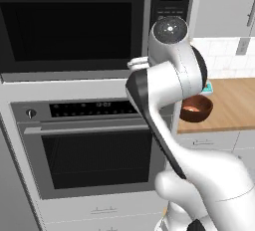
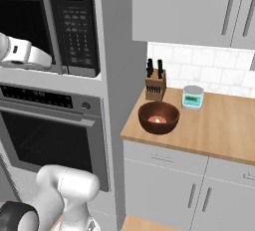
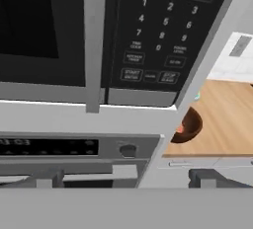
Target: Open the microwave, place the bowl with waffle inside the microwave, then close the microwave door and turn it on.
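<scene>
Microwave [image 3: 74,30] is built into the wall above the oven [image 1: 94,145], and its door [image 1: 69,26] is shut, so the first step is judged not yet done. The tool [image 3: 126,178] is spread wide and holds nothing; its two dark tips are seen low, in front of the oven's top edge, below the bottom end of the handle [image 3: 94,40]. The handle is a long, thin, smooth grey bar that runs up and down beside the keypad [image 3: 158,35]. It could be missed if the tool is closed while this low, and then nothing would be pulled. The bar looks slick, so it might slip out if it is gripped only at its end. The keypad sits just beside the bar, so a button could be pushed by mistake. The door is flat, dark, shiny glass and could be bumped. The bowl [image 2: 158,117] is round, deep and reddish-brown like wood, with something orange inside. It rests on the light wooden table [image 2: 224,130], near the knife block [image 2: 155,83] and the small scale [image 2: 192,97], well apart from the tool.
</scene>
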Controlling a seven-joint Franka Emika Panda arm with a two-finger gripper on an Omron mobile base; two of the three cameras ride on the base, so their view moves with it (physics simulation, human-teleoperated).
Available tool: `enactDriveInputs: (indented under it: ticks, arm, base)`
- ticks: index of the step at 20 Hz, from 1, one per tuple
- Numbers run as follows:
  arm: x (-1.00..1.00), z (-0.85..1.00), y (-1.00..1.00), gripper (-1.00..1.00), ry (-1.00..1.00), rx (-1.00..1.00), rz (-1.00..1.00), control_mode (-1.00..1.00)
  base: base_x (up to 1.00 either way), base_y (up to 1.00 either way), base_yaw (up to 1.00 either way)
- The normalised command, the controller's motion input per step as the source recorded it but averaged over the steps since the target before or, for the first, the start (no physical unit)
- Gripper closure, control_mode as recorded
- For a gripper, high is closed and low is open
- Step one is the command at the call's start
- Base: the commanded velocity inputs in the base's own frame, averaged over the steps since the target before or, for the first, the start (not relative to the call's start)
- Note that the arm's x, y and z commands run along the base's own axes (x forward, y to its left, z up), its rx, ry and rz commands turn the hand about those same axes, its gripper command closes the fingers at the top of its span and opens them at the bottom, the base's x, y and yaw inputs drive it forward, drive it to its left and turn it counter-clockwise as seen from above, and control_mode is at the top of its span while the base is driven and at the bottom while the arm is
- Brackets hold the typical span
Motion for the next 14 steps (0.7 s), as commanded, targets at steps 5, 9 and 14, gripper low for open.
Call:
enactDriveInputs:
  ticks: [5, 9, 14]
  arm:
    - [0.64, 0.0, 0.25, -1.0, 0.0, -0.04, -0.02, -1.0]
    - [0.75, 0.0, -0.03, -1.0, -0.02, 0.0, 0.0, -1.0]
    - [0.64, -0.03, -0.03, -1.0, -0.08, 0.0, 0.0, -1.0]
  base:
    - [0.0, 0.0, 0.0]
    - [0.0, 0.0, 0.0]
    - [0.0, 0.0, 0.0]
